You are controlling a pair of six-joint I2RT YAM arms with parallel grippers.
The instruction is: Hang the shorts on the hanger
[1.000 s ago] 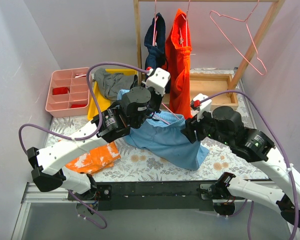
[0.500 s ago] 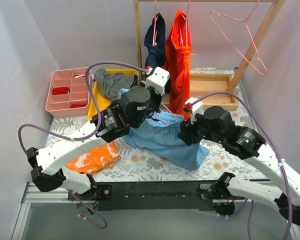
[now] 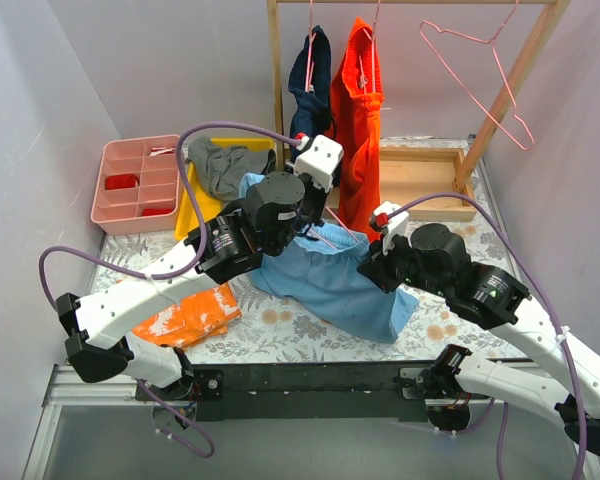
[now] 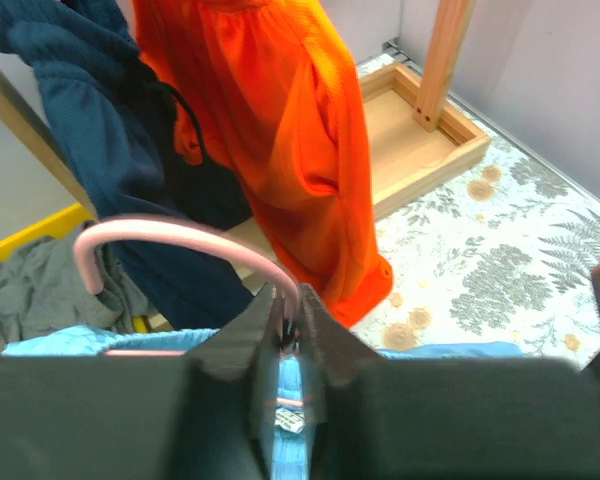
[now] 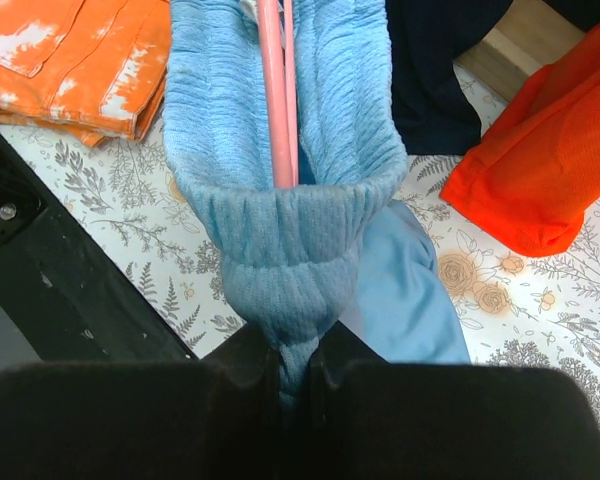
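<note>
On the far left of the table we see a pink compartment tray [image 3: 135, 185], and nearer us an orange patterned cloth [image 3: 185, 312] lying flat. Moving right, our left gripper [image 4: 290, 338] is clamped tight on the neck of the hanger [image 4: 180, 232], just below its hook, which arcs up and over to the left in the left wrist view. From that grip the hanger's long axis runs rightward and a little toward us, over the middle of the table, to our right gripper [image 5: 292, 368]. The shorts [image 3: 330, 285] are strung along it: in the right wrist view the pink wires run straight away from the fingers, between the folds of blue fabric. Our right gripper is pinched on the bunched waistband at that end. The legs trail toward the near right, down onto the floral tablecloth [image 3: 450, 325]. Behind, navy shorts [image 3: 311, 75] and orange-red shorts [image 3: 358, 110] hang side by side on a wooden rack [image 3: 275, 70].
</note>
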